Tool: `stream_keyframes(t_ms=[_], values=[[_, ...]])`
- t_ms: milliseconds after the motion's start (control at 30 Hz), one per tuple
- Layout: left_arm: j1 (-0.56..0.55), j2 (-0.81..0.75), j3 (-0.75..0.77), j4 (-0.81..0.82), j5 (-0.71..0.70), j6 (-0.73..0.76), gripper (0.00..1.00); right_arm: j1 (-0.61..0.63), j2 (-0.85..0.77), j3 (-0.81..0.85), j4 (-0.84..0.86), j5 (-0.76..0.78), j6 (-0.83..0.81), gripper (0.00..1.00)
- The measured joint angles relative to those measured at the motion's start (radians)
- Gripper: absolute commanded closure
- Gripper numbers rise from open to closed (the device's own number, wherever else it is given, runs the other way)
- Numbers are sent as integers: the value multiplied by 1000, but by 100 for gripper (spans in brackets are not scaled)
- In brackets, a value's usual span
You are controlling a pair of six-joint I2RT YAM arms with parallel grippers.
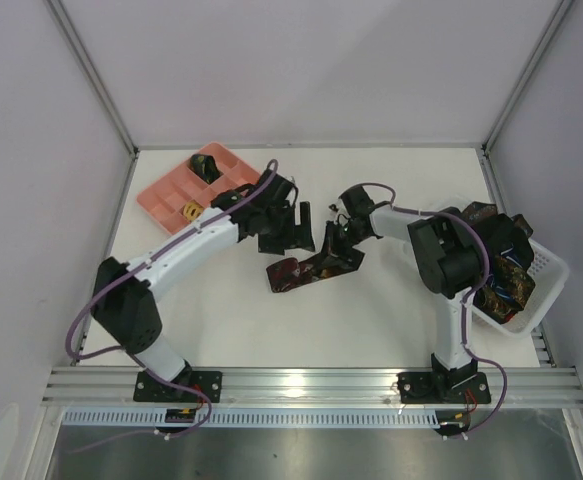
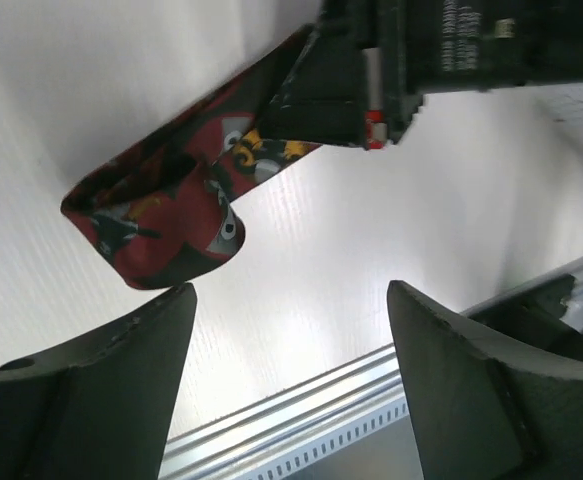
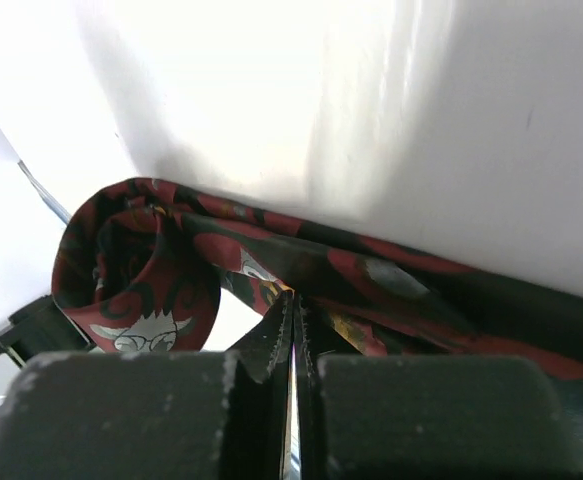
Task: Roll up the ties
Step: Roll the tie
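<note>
Your left gripper hangs over the table mid-field, fingers spread wide and nothing between them. Just beyond its tips lies the tie, dark with red patterning and bits of yellow. One end is curled into a loose open loop and the rest runs flat toward your right arm. From the left wrist view the loop sits close to the tips but apart from them. Your right gripper has its fingers pressed tight together with no gap showing. The flat stretch of the tie runs across their tips and looks nipped there, though the contact itself is hard to see. From the right wrist view the curl sits off to the left of the fingers, rolled about one turn. The two grippers stand near each other over the tie, the left at the curled end and the right further along the strip. Far left, the pink tray holds one rolled tie in a far compartment; you cannot tell what the small yellow item in another compartment is. Far right, the white mesh basket carries a heap of ties, partly hidden behind your right arm.
</note>
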Motion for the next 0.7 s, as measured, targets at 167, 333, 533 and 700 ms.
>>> stream_keyframes(t_ms=[167,333,533,700], values=[[135,-92,-78,126,154,88,28,-13,60,86,-43,-15,-46,98],[254,-46,-109,167,206,147,30,-7,132,198,-89,-44,-56,98],[266,34,-113,169,222,182,37,9,147,292,-169,38,-78,89],[267,12,-183,213,261,193,51,10,47,252,-245,126,-79,85]])
